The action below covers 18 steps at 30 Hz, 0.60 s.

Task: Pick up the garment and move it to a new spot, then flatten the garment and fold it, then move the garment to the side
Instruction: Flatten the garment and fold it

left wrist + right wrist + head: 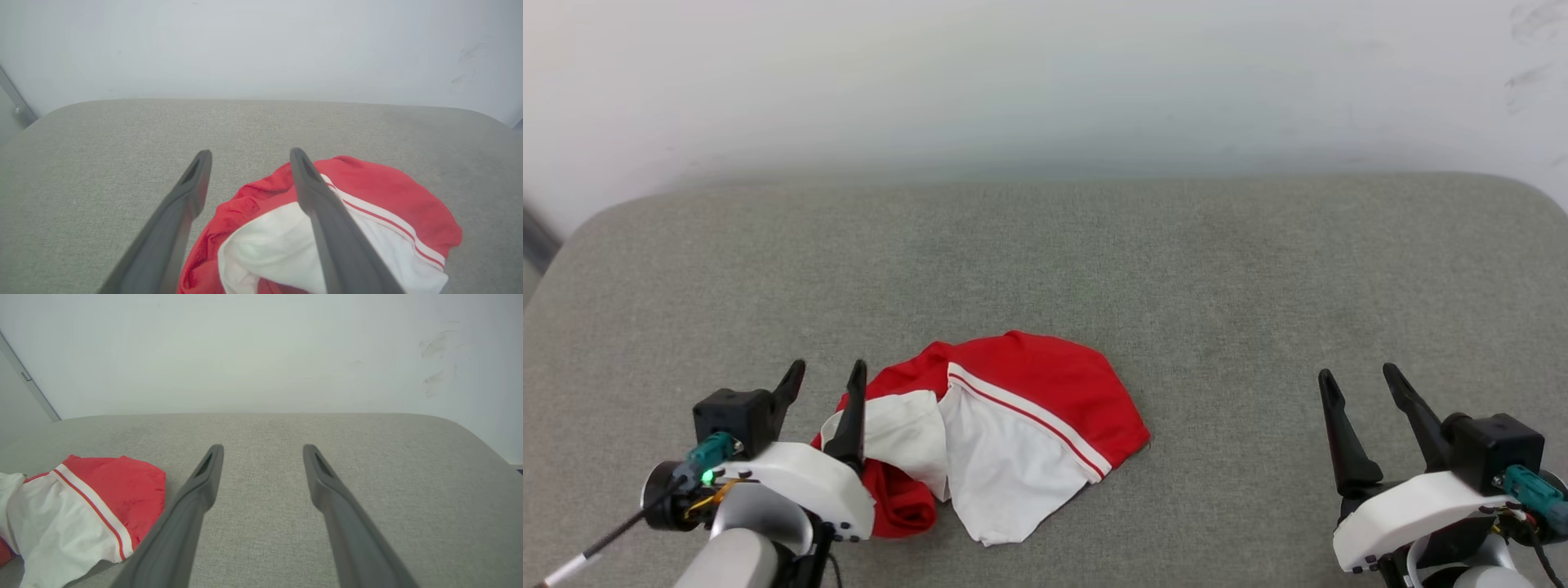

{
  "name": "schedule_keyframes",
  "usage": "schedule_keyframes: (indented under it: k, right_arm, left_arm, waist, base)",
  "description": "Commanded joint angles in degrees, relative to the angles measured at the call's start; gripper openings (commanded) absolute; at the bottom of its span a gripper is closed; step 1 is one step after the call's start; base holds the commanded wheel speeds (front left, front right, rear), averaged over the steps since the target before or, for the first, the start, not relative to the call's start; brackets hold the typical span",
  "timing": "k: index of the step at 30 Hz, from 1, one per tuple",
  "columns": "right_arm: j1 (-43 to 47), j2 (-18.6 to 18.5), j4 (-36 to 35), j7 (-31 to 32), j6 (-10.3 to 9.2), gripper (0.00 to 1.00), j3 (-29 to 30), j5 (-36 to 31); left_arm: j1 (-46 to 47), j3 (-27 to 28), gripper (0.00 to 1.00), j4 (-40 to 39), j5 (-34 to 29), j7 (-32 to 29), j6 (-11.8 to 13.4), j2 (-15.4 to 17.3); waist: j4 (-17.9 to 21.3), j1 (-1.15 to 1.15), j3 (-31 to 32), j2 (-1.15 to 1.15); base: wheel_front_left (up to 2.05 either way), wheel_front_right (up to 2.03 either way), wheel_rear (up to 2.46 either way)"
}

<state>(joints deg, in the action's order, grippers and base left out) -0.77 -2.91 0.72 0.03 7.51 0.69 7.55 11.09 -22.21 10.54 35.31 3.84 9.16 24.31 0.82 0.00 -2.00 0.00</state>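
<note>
The garment (1013, 408) looks like smooth red and white jersey cloth, matt. The grey cushion (1217, 278) beneath is coarse woven fabric. Gripper fingers (327, 490) look matt dark plastic.

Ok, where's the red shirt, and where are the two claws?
Shirt (1045, 377): head view, on its red top part.
Left claw (828, 365): head view, midway between its fingertips.
Right claw (1357, 371): head view, midway between its fingertips.

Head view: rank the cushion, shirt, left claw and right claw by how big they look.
1. The cushion, largest, spanning the frame's width.
2. The shirt, crumpled in a heap.
3. The left claw and right claw look alike, so I won't rank them; each open pair of fingers looks smaller than the shirt.
</note>
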Motion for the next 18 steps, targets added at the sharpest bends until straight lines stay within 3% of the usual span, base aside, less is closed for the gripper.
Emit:
schedule_keyframes:
  k: [1, 12, 18]
  right_arm:
    - [1.47, 0.05, -0.51, 0.58, -0.04, 1.00, -0.08, -0.51]
    - [0.40, 0.05, 0.12, 4.34, -0.04, 1.00, -1.86, -1.20]
    - [-5.19, -2.20, 4.32, 13.93, -0.03, 1.00, -8.15, 1.01]
  left_arm:
    - [-0.45, -1.21, 1.00, -2.78, -3.12, 4.33, 1.42, -1.07]
    - [-1.29, -3.52, 1.00, -6.71, -6.99, 7.90, 3.36, -2.21]
    - [0.44, -4.48, 1.00, -7.28, -7.43, 7.81, 3.11, -3.16]
  waist:
    - [-0.19, 0.00, 1.86, 0.00]
    - [-2.20, 0.00, 1.84, 0.00]
    - [-5.79, 0.00, -1.35, 0.00]
  base:
    - [0.00, 0.00, 0.00]
    - [0.00, 0.00, 0.00]
    - [0.00, 0.00, 0.00]
